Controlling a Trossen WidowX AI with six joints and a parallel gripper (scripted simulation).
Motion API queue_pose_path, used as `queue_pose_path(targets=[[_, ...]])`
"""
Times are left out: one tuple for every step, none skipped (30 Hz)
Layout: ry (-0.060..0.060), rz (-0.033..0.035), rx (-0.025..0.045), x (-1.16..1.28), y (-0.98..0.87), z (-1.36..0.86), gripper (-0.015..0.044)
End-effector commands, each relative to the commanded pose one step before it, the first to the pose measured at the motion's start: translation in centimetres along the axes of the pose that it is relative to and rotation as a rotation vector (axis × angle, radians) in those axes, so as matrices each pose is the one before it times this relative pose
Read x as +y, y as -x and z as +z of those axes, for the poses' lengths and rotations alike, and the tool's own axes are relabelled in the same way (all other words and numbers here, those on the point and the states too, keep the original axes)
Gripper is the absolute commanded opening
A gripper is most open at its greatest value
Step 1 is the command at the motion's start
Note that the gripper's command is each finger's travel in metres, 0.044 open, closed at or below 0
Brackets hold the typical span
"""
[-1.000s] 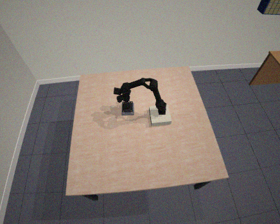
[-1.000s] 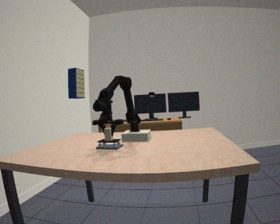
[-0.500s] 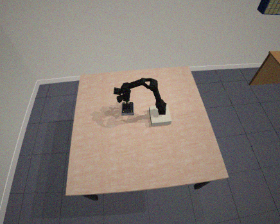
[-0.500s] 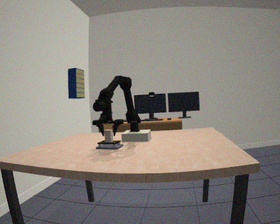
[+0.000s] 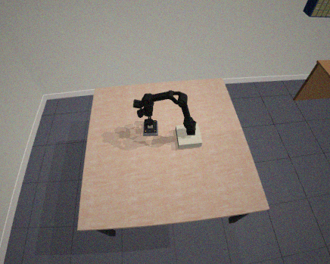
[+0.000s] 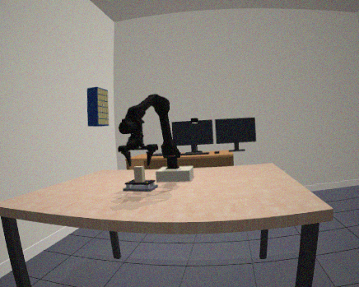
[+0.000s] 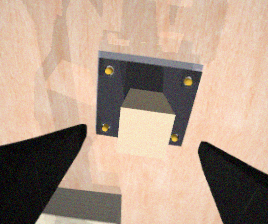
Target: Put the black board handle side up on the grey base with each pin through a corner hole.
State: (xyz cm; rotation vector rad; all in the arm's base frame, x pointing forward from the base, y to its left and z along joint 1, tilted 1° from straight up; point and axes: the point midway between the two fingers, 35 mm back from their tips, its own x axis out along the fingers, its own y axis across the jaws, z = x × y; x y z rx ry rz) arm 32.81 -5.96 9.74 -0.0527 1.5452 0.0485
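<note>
In the wrist view, the black board (image 5: 154,132) (image 6: 148,182) (image 7: 109,100) lies over the grey base (image 5: 150,135) (image 6: 140,188) (image 7: 150,61), in the upper middle of the frame. Four gold pins are visible, one at each corner hole of the board. The square handle (image 5: 150,125) (image 6: 139,173) (image 7: 146,131) faces up and stands upright in the exterior view, left of centre. There the board appears level on the base.

The gripper (image 5: 150,119) (image 6: 139,164) (image 7: 142,138) is wide open with nothing between its fingers. In the exterior view its fingertips are above the handle, apart from it; in the wrist view they are at the lower left and lower right.

The arm (image 5: 163,95) (image 6: 165,123) rises from a pale block (image 5: 189,142) (image 6: 174,175), right of the board in the top view. Both the block and the base rest on the table (image 5: 163,185) (image 6: 218,199) (image 7: 240,90). Contact between board and posts cannot be confirmed at this size.
</note>
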Motion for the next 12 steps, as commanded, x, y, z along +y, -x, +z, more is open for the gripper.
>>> queue_pose_path(targets=[[-0.0006, -0.00222, -0.00893, 0.015, 3.380, -0.078, 0.0440], [0.0005, 0.00010, 0.00049, 0.030, 0.729, -0.100, 0.0440], [0.0002, 0.00003, 0.00017, 0.011, 0.243, -0.038, 0.0440], [0.0000, 0.00000, 0.00000, 0.000, 0.000, 0.000, 0.0440], [0.0000, 0.00000, 0.00000, 0.000, 0.000, 0.000, 0.0440], [0.0000, 0.00000, 0.00000, 0.000, 0.000, 0.000, 0.0440], [0.0000, 0.00000, 0.00000, 0.000, 0.000, 0.000, 0.0440], [0.0000, 0.00000, 0.00000, 0.000, 0.000, 0.000, 0.0440], [0.0000, 0.00000, 0.00000, 0.000, 0.000, 0.000, 0.0440], [0.0000, 0.00000, 0.00000, 0.000, 0.000, 0.000, 0.0440], [0.0000, 0.00000, 0.00000, 0.000, 0.000, 0.000, 0.0440], [0.0000, 0.00000, 0.00000, 0.000, 0.000, 0.000, 0.0440]])
